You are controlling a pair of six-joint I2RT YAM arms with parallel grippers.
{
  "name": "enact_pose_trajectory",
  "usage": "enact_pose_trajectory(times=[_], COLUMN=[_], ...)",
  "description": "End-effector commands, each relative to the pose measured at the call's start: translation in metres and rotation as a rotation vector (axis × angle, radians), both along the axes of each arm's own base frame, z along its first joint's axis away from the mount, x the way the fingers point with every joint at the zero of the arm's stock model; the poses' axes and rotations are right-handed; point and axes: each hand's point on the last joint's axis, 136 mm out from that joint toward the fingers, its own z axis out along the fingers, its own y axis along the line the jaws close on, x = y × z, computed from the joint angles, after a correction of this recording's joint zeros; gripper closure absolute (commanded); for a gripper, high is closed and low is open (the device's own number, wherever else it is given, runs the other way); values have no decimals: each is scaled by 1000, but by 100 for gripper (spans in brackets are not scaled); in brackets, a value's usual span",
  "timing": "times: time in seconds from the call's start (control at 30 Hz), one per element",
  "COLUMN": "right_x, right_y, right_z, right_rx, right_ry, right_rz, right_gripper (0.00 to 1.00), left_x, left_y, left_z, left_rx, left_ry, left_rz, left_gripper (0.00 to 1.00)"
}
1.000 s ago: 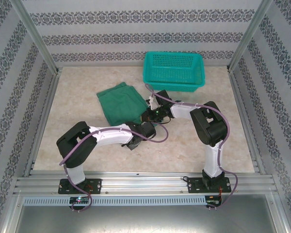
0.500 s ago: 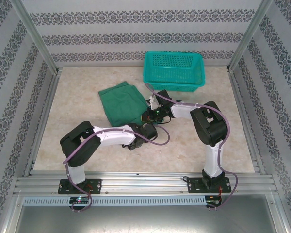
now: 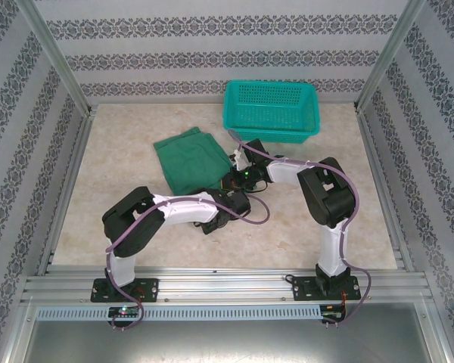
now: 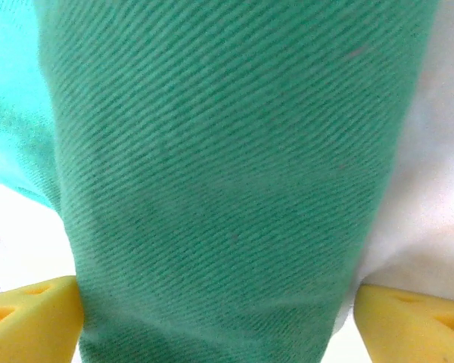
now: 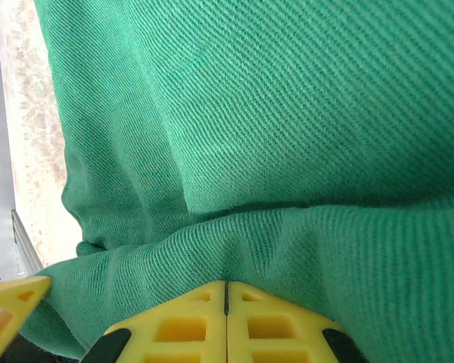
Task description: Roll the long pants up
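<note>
Pants [image 3: 188, 160] are laid on the table [image 3: 325, 227], centre-left toward the far edge, near the basket [image 3: 272, 128]. Roll is judged barely begun. The near hem is pinched in the closed R gripper [image 5: 225, 291]. The L gripper [image 4: 219, 302] is spread wide astride the cloth, so a re-grip is needed next. Bare room is left along the near & left edges.

Bright, even overhead light, faint shadows; wrist views sharp, whites overexposed.

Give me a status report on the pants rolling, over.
Left claw open, straddling the long pants. Right claw shut, pinching a fold. Pants lie folded, not rolled yet. Teal basket beyond, clear of them.
</note>
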Motion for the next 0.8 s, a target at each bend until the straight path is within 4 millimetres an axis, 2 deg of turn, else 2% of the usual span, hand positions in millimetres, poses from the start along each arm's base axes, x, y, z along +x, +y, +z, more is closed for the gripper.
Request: enact_pose_trajectory(times=[0.0, 0.1, 0.23, 0.3, 0.37, 0.4, 0.43, 0.47, 0.5, 0.53, 0.6, 0.67, 0.77], right_x=[-17, -17, -16, -15, -14, -14, -13, -13, -13, -12, -10, -3, 8], right_y=[-28, -29, -31, -32, -32, -32, -32, -32, -33, -33, -36, -43, -58], right_z=[-36, -36, -35, -34, -33, -32, -31, -30, -29, -27, -22, -10, 17], right_rx=[-142, -145, -147, -145, -145, -145, -145, -146, -144, -144, -142, -145, -139], right_ry=[121, 121, 119, 117, 116, 114, 111, 107, 102, 98, 88, 51, -20], right_rz=[-50, -53, -60, -64, -69, -70, -73, -76, -77, -79, -94, -125, -182], right_gripper=[92, 92, 92, 92, 92, 92, 92, 92, 92, 92, 92, 90, 80], left_x=[-3, -11, -22, -21, -23, -27, -31, -33, -35, -37, -37, -45, -54], left_y=[0, -3, -3, 0, -4, -6, -9, -12, -13, -16, -23, -35, -48], left_z=[-45, -60, -79, -83, -85, -86, -87, -86, -86, -84, -73, -55, -27], left_rx=[-12, -35, -39, -16, -33, -51, -79, -93, -98, -111, -146, -223, -323], left_ry=[110, 170, 242, 252, 281, 313, 357, 371, 377, 384, 379, 415, 435], left_rz=[17, 13, 18, 22, 16, 16, 23, 27, 21, 12, 7, 8, 12], left_gripper=[17, 26, 33, 35, 43, 53, 67, 74, 76, 78, 100, 100, 100])
